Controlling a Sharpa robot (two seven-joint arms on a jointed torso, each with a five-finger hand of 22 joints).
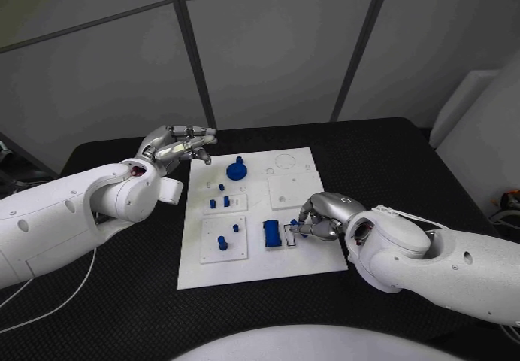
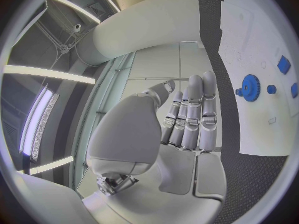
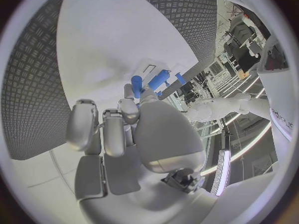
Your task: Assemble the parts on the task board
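The white task board [image 1: 309,252] lies in the middle of the table. A blue gear [image 1: 237,170] [image 2: 250,87] stands near its far edge, with small blue pegs [image 1: 220,201] on the sub-plate below it. A blue block [image 1: 272,233] [image 3: 159,78] stands near the front. Just right of that block, my right hand [image 1: 318,218] [image 3: 140,129] hangs above the board and pinches a small blue part [image 1: 294,224] [image 3: 136,80] between thumb and finger. Beyond the board's far left corner my left hand [image 1: 179,144] [image 2: 187,119] hangs raised, fingers side by side, holding nothing.
A second sub-plate [image 1: 208,252] at the board's front left carries two upright blue pegs [image 1: 222,242]. A bare square plate [image 1: 292,192] and round sockets [image 1: 284,160] take up the board's right half. Black table [image 1: 390,162] surrounds the board.
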